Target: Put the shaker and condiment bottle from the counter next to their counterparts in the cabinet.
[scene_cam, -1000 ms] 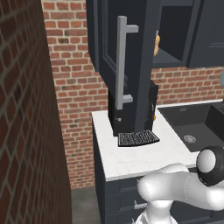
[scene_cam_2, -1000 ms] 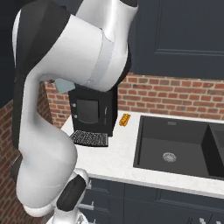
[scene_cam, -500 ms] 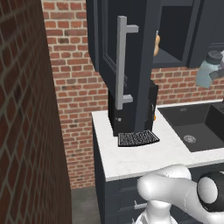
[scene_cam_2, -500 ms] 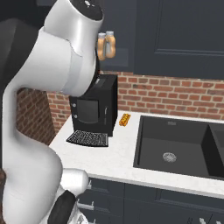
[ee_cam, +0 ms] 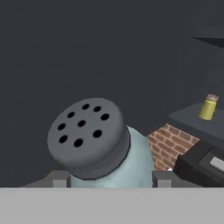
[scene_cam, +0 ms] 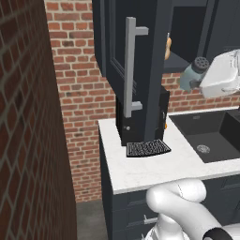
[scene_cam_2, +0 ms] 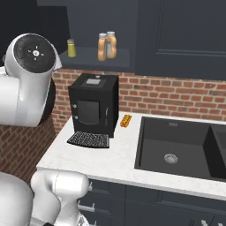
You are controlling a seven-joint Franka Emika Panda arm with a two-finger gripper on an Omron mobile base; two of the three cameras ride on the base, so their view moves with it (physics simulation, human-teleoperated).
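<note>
The gripper (ee_cam: pixel 111 181) holds the shaker (ee_cam: pixel 105 148) between its 2 fingers, closed on the pale grey-teal body just below the cap. In the left base view the shaker (scene_cam: pixel 193 75) hangs in open air to the right of the open cabinet door (scene_cam: pixel 136 65), well above the counter (scene_cam: pixel 164 164) and the sink (scene_cam: pixel 211 138), tilted so its cap leans up and toward the hand.

The cap is dark grey, round and flat-topped, pierced by 9 small holes; the jar below looks smooth and translucent. The cabinet shelf (scene_cam_2: pixel 95 57) is a dark ledge with a straight front edge. On it stand 2 tall orange bottles (scene_cam_2: pixel 106 45) touching each other, and well to their left a small yellow shaker (scene_cam_2: pixel 71 48), with bare shelf between them.

Below the shelf, a black boxy coffee machine (scene_cam_2: pixel 93 110) with a ribbed drip tray sits on the white marbled counter against the red brick wall (scene_cam_2: pixel 176 95). A small orange item (scene_cam_2: pixel 126 120) lies just beside it. The door's long grey bar handle (scene_cam: pixel 131 70) juts forward, near the shaker's left.
</note>
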